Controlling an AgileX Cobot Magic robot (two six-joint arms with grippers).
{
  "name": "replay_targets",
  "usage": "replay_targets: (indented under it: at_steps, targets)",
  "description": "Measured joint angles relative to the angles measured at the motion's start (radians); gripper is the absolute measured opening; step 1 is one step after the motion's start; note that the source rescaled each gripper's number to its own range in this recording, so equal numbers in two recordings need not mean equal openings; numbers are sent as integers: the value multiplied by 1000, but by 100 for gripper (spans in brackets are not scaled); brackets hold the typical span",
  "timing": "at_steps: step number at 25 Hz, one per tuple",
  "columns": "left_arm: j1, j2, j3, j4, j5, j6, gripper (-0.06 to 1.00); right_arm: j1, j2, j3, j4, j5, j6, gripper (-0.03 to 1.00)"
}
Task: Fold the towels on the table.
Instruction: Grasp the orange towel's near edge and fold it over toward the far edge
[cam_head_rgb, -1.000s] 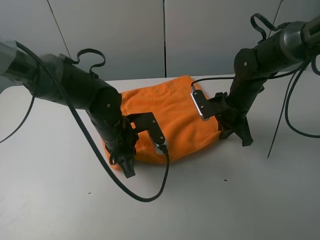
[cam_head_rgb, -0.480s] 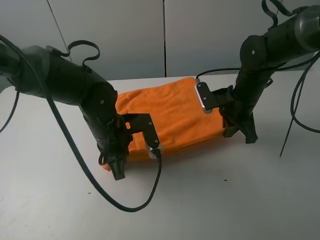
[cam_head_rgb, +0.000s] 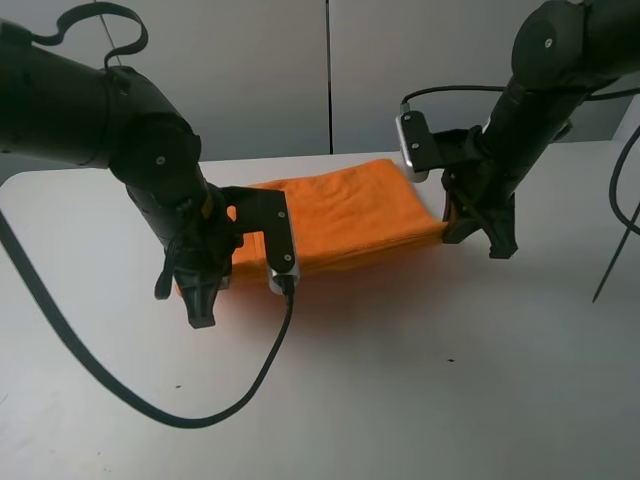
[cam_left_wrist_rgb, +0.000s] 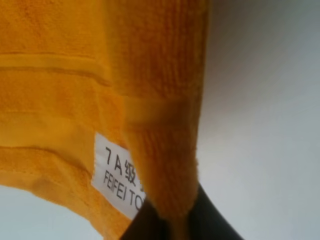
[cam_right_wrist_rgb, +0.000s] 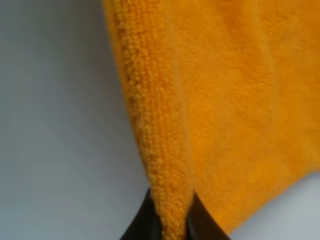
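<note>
The orange towel (cam_head_rgb: 335, 212) hangs stretched between my two grippers, its front edge lifted off the white table (cam_head_rgb: 420, 400) and its far part still lying on the table. My left gripper (cam_head_rgb: 198, 298) is shut on the towel's left front corner. In the left wrist view the gripper (cam_left_wrist_rgb: 170, 222) pinches a hemmed fold of towel (cam_left_wrist_rgb: 75, 65) next to the white printed label (cam_left_wrist_rgb: 116, 179). My right gripper (cam_head_rgb: 468, 232) is shut on the right front corner. In the right wrist view the gripper (cam_right_wrist_rgb: 170, 220) clamps the towel's (cam_right_wrist_rgb: 240, 100) thick edge.
Black cables loop from both arms; the left one (cam_head_rgb: 215, 405) trails over the front of the table. A grey panelled wall (cam_head_rgb: 330, 70) stands behind the table's far edge.
Both grippers have risen and moved toward the far side with the towel's front corners, pulling the slack towel taut and its front off the table. The arms have spread slightly apart.
</note>
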Motion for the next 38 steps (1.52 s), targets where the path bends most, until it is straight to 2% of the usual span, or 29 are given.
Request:
replay_targets:
  at_steps: [4,9,14,17,19,27,31,35,38]
  targets:
    - [0,-6,0,31,4,0,0,1,-42,0,9,4,60,0]
    - [-1,-59,0,146,2,-59,0,1,-66,0,9,4,104,0]
    - [6,-91,-4,263,-18,-193,0,7,-68,0,-28,-23,128,0]
    - [39,-91,-4,296,-77,-287,0,8,-68,0,-61,-67,163,0]
    - [64,-91,-4,322,-119,-314,0,10,-68,0,-93,-107,202,0]
    - [149,-91,-15,476,-309,-346,0,20,-33,0,-292,-285,298,0]
    - [200,-59,-26,494,-374,-372,0,24,29,-37,-372,-347,335,0]
    - [234,-2,-26,502,-413,-376,0,30,94,-88,-394,-357,361,0]
    - [260,27,-26,510,-454,-415,0,30,124,-118,-396,-357,365,0]
